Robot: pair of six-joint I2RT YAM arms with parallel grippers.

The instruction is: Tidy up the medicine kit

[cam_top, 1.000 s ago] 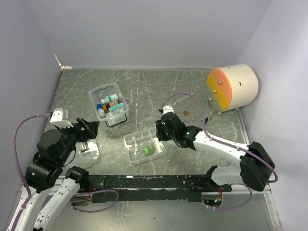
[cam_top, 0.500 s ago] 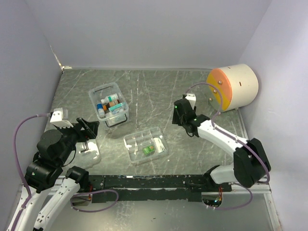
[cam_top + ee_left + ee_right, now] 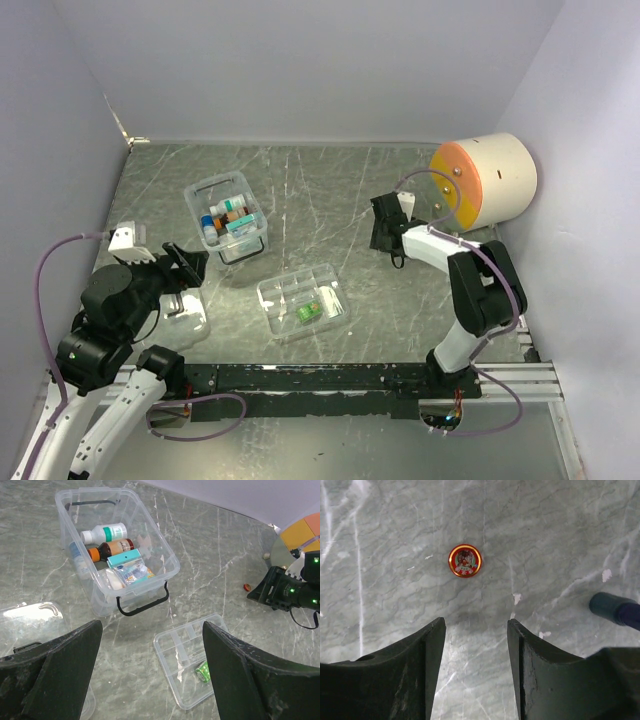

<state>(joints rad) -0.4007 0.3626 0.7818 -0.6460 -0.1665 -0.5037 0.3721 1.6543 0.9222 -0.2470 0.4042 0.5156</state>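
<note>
The medicine kit's clear box (image 3: 228,218) (image 3: 116,570) stands open at the back left, with bottles and packets inside and its black wire latch (image 3: 142,605) hanging at the front. Its divided tray insert (image 3: 302,304) (image 3: 192,662) lies apart on the table, a small green packet (image 3: 307,312) (image 3: 203,671) in one compartment. The clear lid (image 3: 183,315) (image 3: 30,617) lies at the left. My left gripper (image 3: 185,265) (image 3: 151,627) hovers open above the lid and tray. My right gripper (image 3: 385,238) (image 3: 476,625) is open and empty, just short of a small round red tin (image 3: 465,560) (image 3: 246,586).
A large cream-and-orange cylinder (image 3: 483,180) stands at the back right, close to my right arm. A small dark blue object (image 3: 612,609) lies on the table right of the right fingers. Walls close in the table on the left, back and right.
My right arm has swung from beside the tray insert back and to the right, over the red tin, and its jaws stand wider. The left arm has not moved.
</note>
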